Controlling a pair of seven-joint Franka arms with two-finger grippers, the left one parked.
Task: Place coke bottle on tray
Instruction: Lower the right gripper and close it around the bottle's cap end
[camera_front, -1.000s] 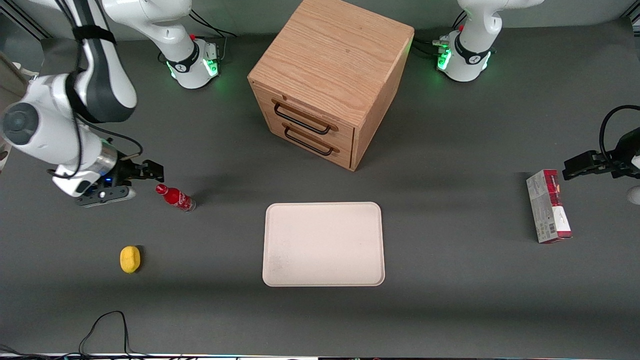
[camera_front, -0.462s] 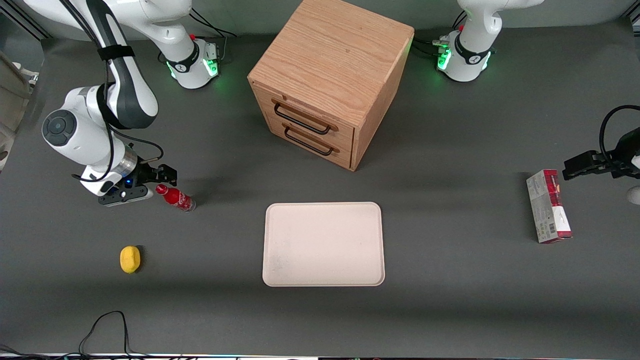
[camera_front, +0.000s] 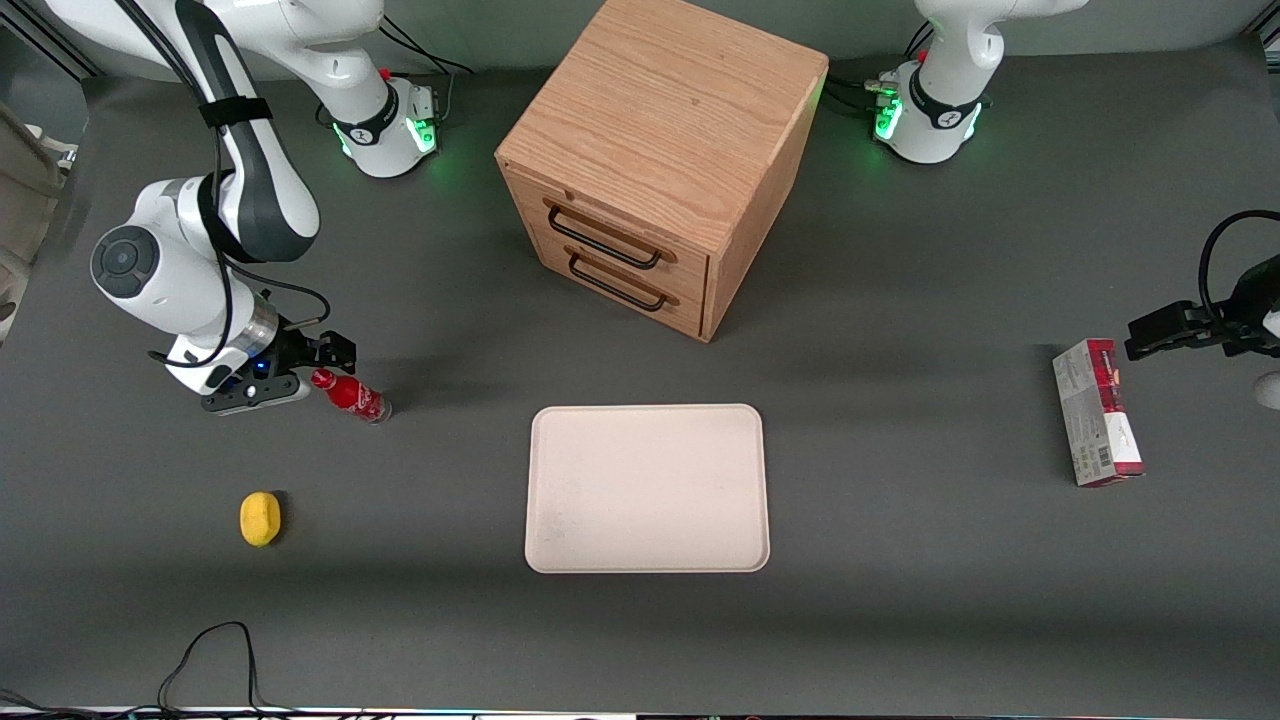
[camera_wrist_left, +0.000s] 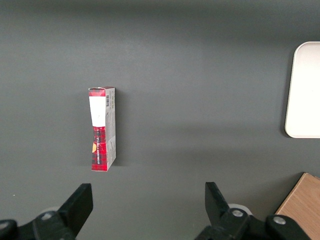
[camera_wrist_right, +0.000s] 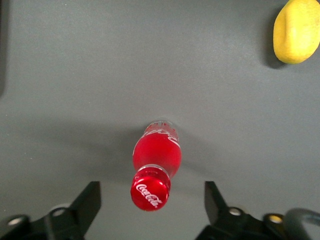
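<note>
The coke bottle (camera_front: 350, 396) is small and red with a red cap, and stands upright on the dark table, clear of the tray. My right gripper (camera_front: 318, 366) hovers at the bottle's cap, open and empty. In the right wrist view the cap sits between the two spread black fingers (camera_wrist_right: 91, 201) of the gripper (camera_wrist_right: 152, 205), which touch nothing, with the bottle's body (camera_wrist_right: 156, 152) below it. The cream-white tray (camera_front: 648, 488) lies flat and bare at mid-table, nearer the front camera than the cabinet. Its edge shows in the left wrist view (camera_wrist_left: 305, 90).
A yellow lemon (camera_front: 260, 519) lies nearer the front camera than the bottle and shows in the right wrist view (camera_wrist_right: 296, 31). A wooden drawer cabinet (camera_front: 650, 170) stands farther back. A red-and-grey carton (camera_front: 1097, 412) lies toward the parked arm's end. A black cable (camera_front: 210, 650) loops at the table's front edge.
My right gripper has come down to the bottle's cap and has nearly stopped. The bottle has not moved.
</note>
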